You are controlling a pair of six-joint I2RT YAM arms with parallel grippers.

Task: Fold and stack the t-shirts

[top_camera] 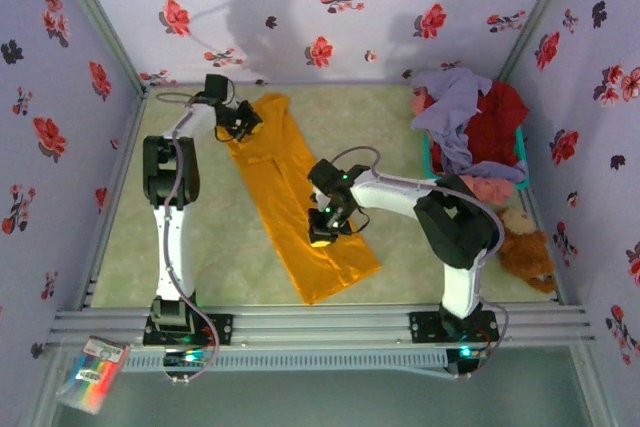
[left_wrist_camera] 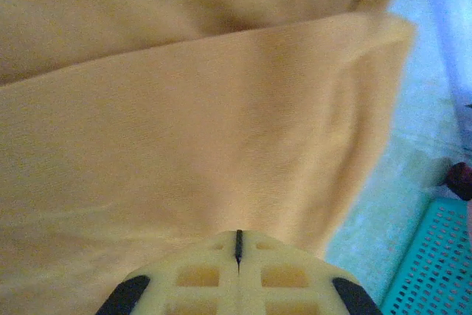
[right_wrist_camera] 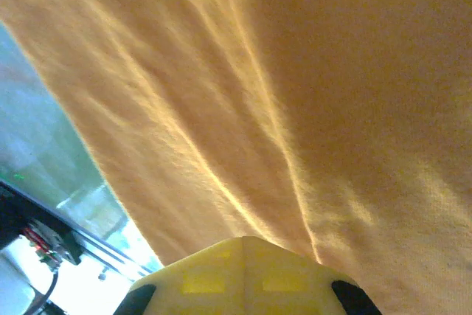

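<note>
The fingers [right_wrist_camera: 214, 278] of the right gripper [top_camera: 325, 230] were pinched shut on the orange shirt [top_camera: 285, 172], and creases in the cloth ran in to their tips. The left gripper [top_camera: 240, 119] was clamped the same way on the cloth at the shirt's far end. The shirt lay as a long narrow strip slanting across the table [top_camera: 200, 237], from far left toward the middle of the near edge.

It looked light, limp and thin. It would likely sag between two holds and drag where it touched the table, so the best grip seemed to be at the end corners, catching every layer.

Bare table lay open to the left of the strip. On the right stood the basket [top_camera: 428, 155], heaped with the lavender shirt [top_camera: 455, 107] and the red shirt [top_camera: 500, 127], with the bear [top_camera: 525, 252] nearer. Walls closed three sides, and the strip's near end lay close to the table's front edge.
</note>
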